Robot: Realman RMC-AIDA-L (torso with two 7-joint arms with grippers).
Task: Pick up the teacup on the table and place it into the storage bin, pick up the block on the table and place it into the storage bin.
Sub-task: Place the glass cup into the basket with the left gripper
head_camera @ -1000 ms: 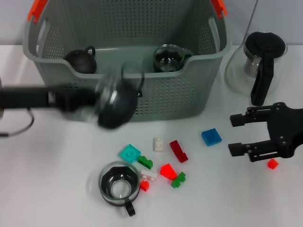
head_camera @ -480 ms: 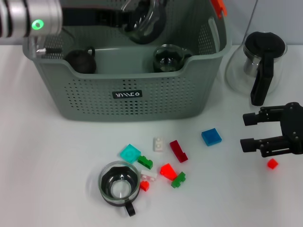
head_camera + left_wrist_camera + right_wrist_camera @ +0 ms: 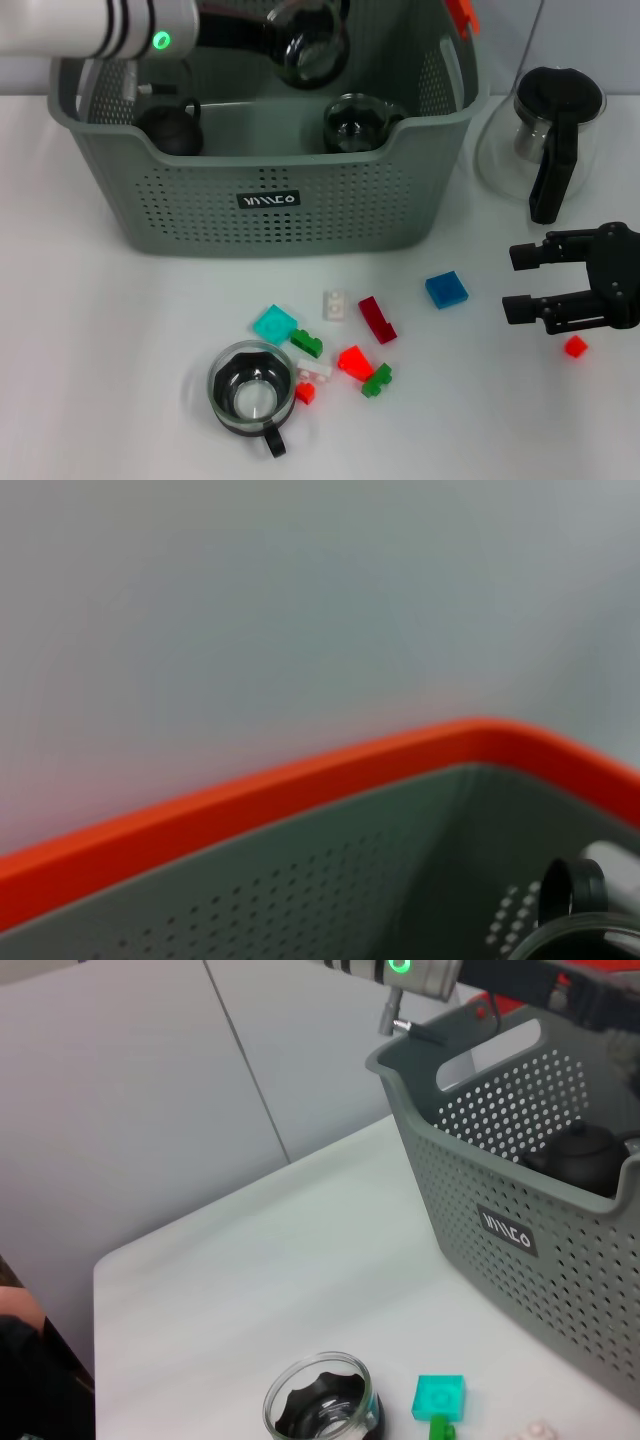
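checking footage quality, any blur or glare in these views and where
Head view: sharp; soft glare on the glass teacup rim and glass pot. Left wrist view: plain background out of focus, the storage bin orange rim fairly sharp. Right wrist view: mostly sharp, even light, faint shadows on the table.

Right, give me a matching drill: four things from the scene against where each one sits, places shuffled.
Things:
1. black teapot
2. glass pot with black lid
3. small red block
4. glass teacup on the table

Places:
A. right of the storage bin
B. inside the bin, left end
C. in front of the bin, beside the scattered blocks
D. just below the right gripper

Pairs: 1-B, 2-A, 3-D, 4-C
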